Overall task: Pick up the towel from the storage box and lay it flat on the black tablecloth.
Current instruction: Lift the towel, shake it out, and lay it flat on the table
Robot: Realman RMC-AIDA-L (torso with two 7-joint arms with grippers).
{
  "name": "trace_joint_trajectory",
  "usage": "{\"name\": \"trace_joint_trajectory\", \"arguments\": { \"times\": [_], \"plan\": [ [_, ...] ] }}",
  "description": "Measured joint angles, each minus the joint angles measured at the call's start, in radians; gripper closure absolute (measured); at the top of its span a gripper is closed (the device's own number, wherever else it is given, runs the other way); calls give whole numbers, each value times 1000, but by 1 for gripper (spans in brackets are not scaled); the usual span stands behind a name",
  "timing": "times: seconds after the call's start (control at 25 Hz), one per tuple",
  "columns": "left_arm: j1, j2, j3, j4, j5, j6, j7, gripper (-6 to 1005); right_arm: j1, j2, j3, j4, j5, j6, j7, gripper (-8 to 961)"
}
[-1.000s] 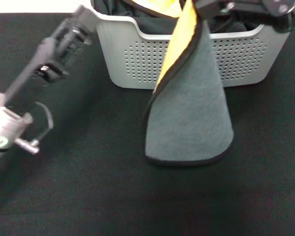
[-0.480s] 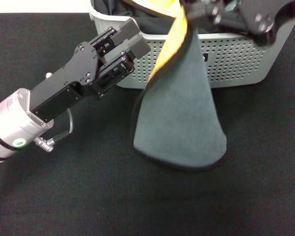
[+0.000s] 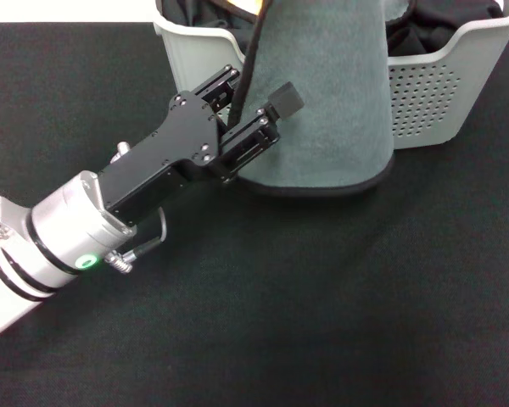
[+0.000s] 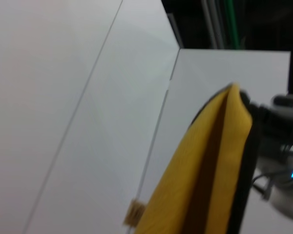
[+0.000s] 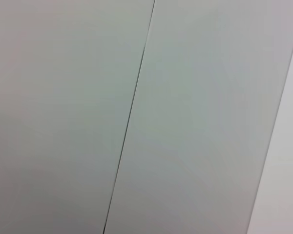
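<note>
— How far along?
— Towel (image 3: 322, 93) hangs out of the box (image 3: 441, 93), not yet flat on the tablecloth (image 3: 322, 297).
— Claws?
— My left claw (image 3: 250, 119) straddles its left edge, open; right's out of view.

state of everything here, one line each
towel: hanging, grey face out, hem well above the tablecloth
box: upright, dark cloths inside
tablecloth: flat
left gripper: open, straddling the towel's edge
right gripper: out of head view
</note>
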Motion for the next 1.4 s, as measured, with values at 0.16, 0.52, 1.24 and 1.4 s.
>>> {"name": "trace_joint_trajectory", "arguments": {
  "times": [0.16, 0.52, 1.24, 1.4],
  "plan": [
    [5, -5, -4, 1, -15, -24, 45, 419, 5, -3, 2, 9, 26, -21, -6, 952],
    [23, -1, -12, -9, -54, -47, 60, 419, -9, -4, 30, 11, 71, -44, -15, 951],
    [22, 1, -4, -9, -30, -81, 62, 421, 5, -10, 83, 7, 85, -48, -15, 951],
    [22, 1, -4, -9, -30, -100, 62, 425, 14, -13, 84, 5, 85, -53, -13, 951]
  ]
}}
